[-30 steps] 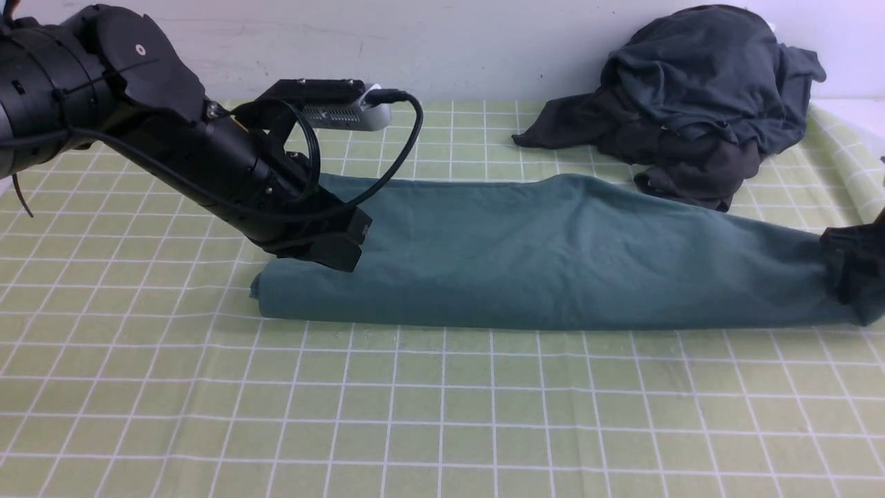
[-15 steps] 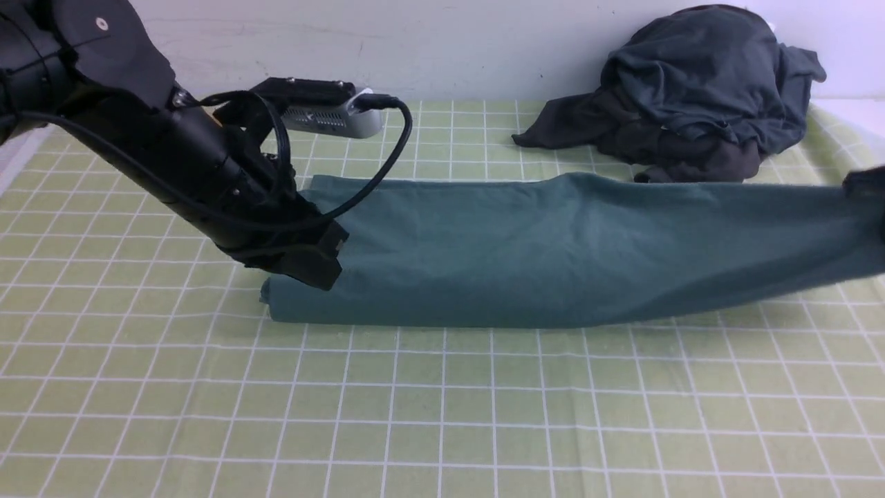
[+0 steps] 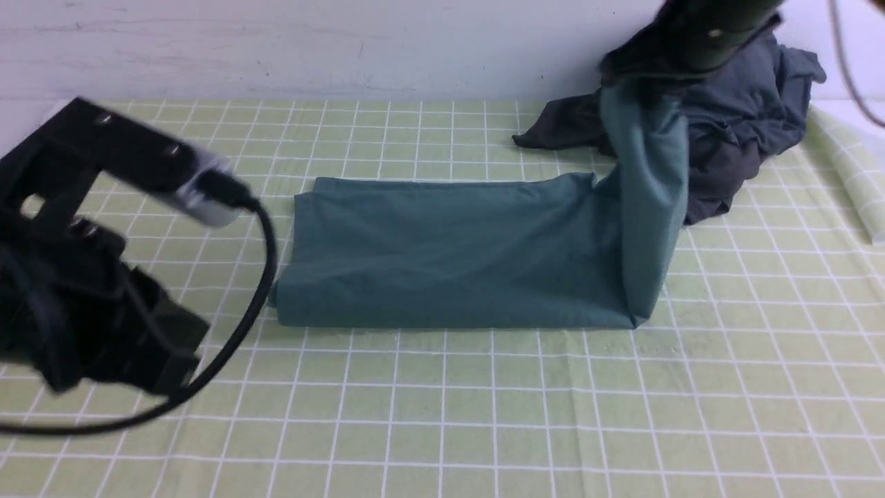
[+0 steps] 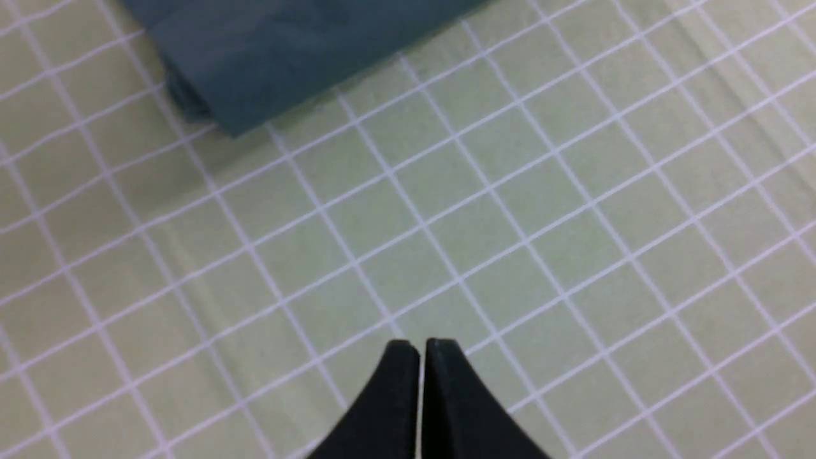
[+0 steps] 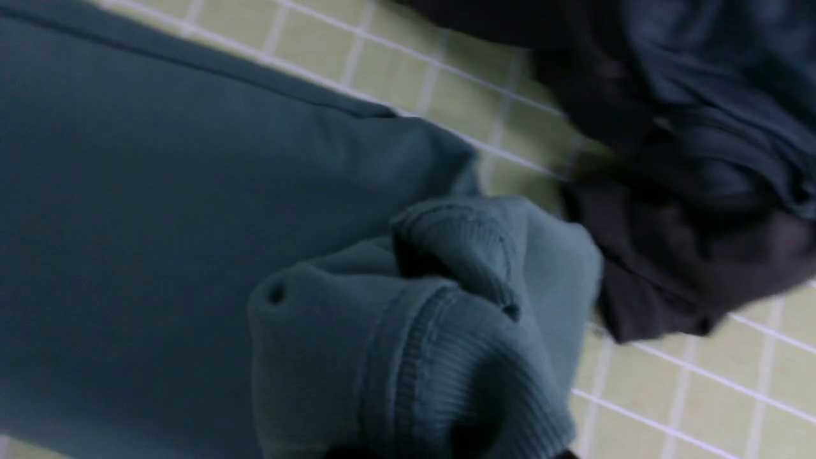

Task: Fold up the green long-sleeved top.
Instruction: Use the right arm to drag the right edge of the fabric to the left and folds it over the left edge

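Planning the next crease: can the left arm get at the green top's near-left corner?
Probably yes: only bare mat lies between the left end effector and the green top, though its jaws are shut.

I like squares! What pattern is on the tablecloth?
The tablecloth is pale green with white grid lines; clearest in the left wrist view.

My right gripper (image 3: 643, 77) holds the right end of the green long-sleeved top (image 3: 449, 256) raised above the checked cloth (image 3: 484, 415); the rest lies flat as a folded band. My left gripper (image 3: 162, 349), blurred, hangs apart from the band's left end. A dark clothes pile (image 3: 733, 117) lies behind.
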{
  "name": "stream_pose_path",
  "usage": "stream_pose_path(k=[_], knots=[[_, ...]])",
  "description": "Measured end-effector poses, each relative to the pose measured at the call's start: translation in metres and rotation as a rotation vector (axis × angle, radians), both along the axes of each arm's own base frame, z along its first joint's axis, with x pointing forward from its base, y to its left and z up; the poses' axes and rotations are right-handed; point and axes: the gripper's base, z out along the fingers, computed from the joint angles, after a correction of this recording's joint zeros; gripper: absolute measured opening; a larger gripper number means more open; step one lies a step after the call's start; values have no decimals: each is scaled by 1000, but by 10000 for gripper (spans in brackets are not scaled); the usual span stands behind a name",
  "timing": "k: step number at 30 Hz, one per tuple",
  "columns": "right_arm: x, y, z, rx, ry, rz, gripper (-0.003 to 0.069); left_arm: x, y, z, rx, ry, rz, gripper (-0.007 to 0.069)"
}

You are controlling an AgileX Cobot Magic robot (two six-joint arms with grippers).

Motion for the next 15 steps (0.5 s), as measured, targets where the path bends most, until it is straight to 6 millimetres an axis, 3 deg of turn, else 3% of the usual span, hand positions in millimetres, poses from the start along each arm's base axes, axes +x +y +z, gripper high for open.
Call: stream_pose_path(k=[5,10,15], knots=[[-1,66,-43,15,18,91,34,-31,16,-23,55,-13,83,-3],[-5,115,-86,35,47,150,34,-49,25,-51,39,-67,170,-3],[-9,146,-97,53,22,205,34,-60,28,-73,13,-136,189,-3]])
